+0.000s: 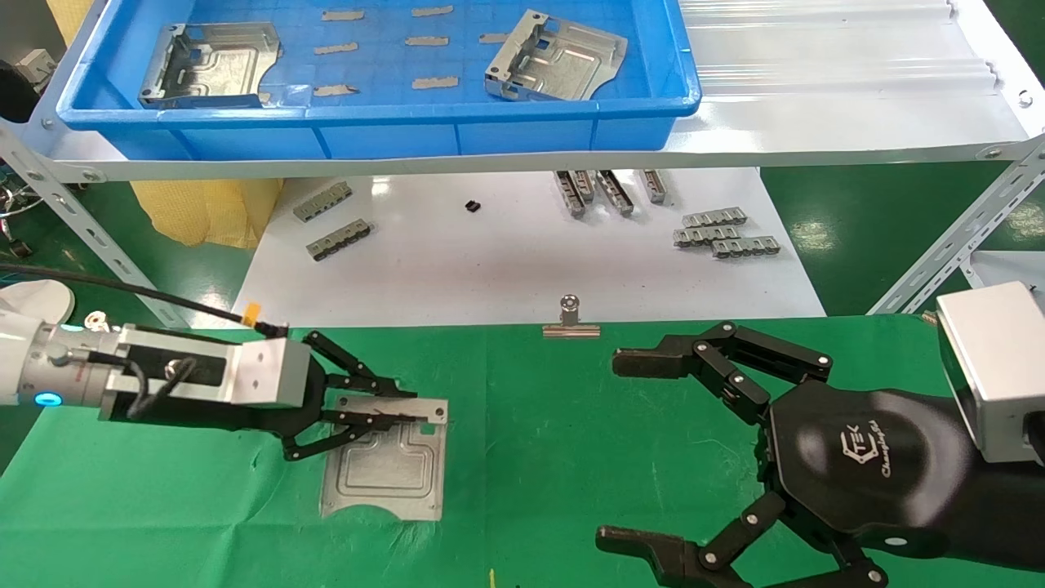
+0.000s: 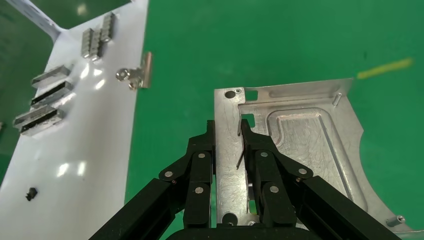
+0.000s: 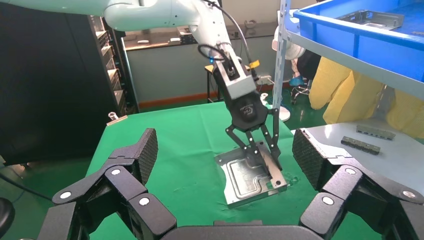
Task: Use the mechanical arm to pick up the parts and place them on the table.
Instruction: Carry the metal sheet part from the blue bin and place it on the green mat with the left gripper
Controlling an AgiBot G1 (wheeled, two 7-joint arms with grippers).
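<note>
Near right, the right gripper (image 1: 629, 449) hovers over the green table (image 1: 539, 457), fingers spread wide, holding nothing. Left of it, the left gripper (image 1: 384, 412) pinches the far raised edge of a metal part (image 1: 388, 469) held above the cloth. Farther off, two more parts (image 1: 214, 64) sit in the blue bin (image 1: 408, 122).

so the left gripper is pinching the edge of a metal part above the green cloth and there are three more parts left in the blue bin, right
Not quite: the blue bin holds two parts, not three, one at its left end and one at its right, as the head view shows. The rest stands: the left gripper is shut on the edge of a part held above the green cloth.
</note>
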